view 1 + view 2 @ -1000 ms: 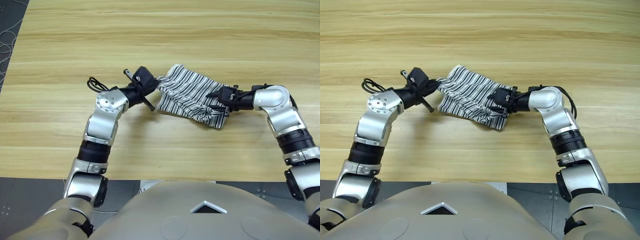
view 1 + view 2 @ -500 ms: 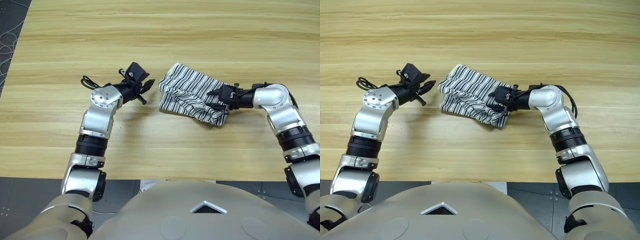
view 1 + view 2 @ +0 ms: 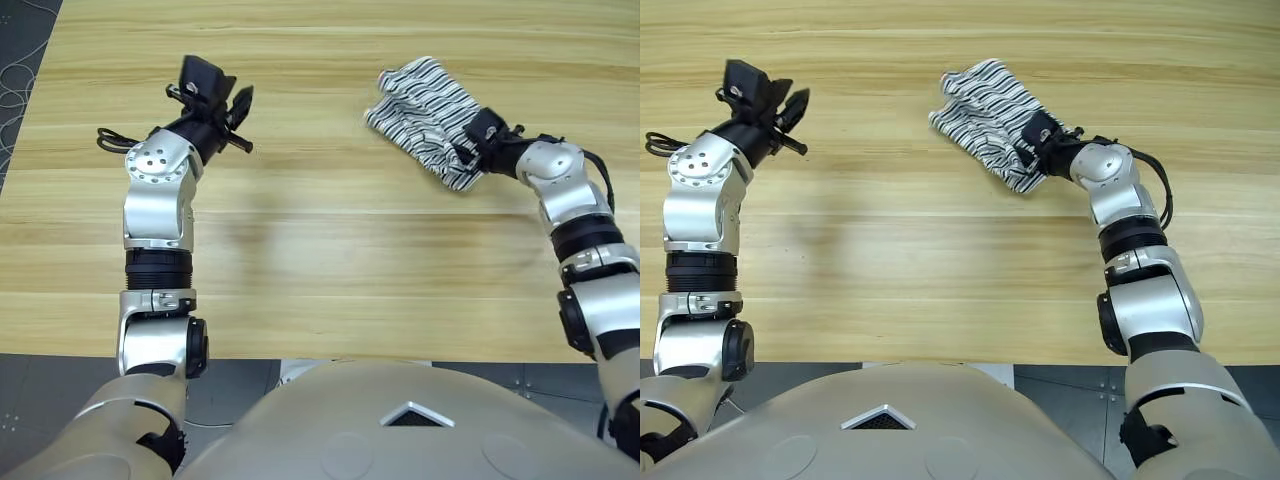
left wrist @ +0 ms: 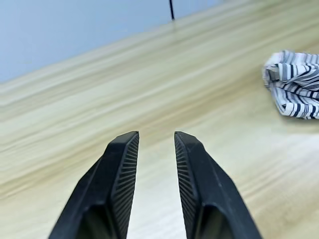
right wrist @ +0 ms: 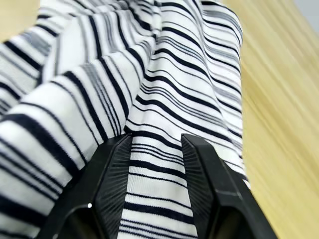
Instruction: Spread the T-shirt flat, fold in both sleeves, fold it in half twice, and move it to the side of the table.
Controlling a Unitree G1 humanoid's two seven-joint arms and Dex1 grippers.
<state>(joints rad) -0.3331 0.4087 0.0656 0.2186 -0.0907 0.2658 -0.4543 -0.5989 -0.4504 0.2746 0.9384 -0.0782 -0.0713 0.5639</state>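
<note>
Where the head camera looks down, the T-shirt (image 3: 425, 100) is a folded black-and-white striped bundle on the wooden table (image 3: 320, 250). It sits right of centre, well back from the near edge. The right gripper (image 3: 465, 152) is at the bundle's near right corner, its fingertips buried in the fabric. The left gripper (image 3: 245, 120) is over the left part of the table, near the left edge and well apart from the T-shirt.

Left wrist cam: the ribbed fingers (image 4: 124, 169) are apart with a narrow gap, with bare wood seen between them. The T-shirt lies farther along the table, off to one side, its edge rumpled.

Right wrist cam: the fingers (image 5: 114, 184) are clamped on a fold of the striped cloth. Fabric fills the gap between them and bunches in layers ahead. A strip of wood shows beside it.
</note>
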